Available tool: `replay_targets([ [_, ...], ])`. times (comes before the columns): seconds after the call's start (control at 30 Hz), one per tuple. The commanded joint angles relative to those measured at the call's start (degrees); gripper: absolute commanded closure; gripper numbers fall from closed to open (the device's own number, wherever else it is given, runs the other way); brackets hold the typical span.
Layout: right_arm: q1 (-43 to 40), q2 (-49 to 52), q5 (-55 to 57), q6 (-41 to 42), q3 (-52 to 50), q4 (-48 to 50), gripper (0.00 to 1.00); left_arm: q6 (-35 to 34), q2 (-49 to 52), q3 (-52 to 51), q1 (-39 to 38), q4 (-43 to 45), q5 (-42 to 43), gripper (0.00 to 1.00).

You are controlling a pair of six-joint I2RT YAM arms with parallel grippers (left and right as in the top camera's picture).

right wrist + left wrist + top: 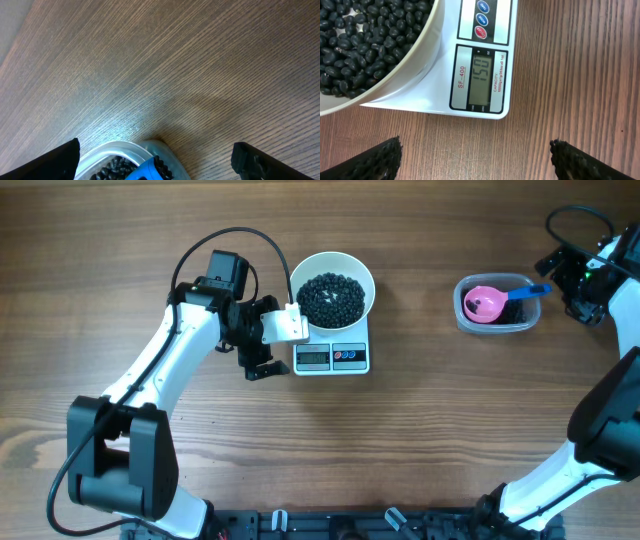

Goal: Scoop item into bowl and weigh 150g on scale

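Heaped beans [333,298] in bowl [300,275] atop scale [332,358], display [482,80] apparently at target. Just left of scale: left pincer [272,337], spread wide, empty, nearer arm. Well apart beside tub [495,327], scoop handle [528,292] toward it: right pincer [562,285], wide, empty.

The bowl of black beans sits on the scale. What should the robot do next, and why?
Probably draw the right arm clear and add nothing more: the scale seems to read 150 with the black beans in the white bowl, and the pink scoop lies in the tub.
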Motion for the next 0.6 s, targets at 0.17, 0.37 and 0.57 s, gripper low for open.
replay_targets([
  [0.17,1.27,-21.05,1.16,0.39,0.04,0.26,0.0,-0.5,-0.42,-0.42,-0.04,0.0,1.33,0.0],
  [0.37,1.27,-38.82,1.16,0.42,0.02,0.24,0.0,-0.5,-0.42,-0.42,-0.04,0.0,1.33,0.0],
  [0.57,1.25,-45.75,1.38,-0.52,0.02,-1.09,0.0,-0.5,-0.42,-0.42,-0.04,0.0,1.33,0.0],
])
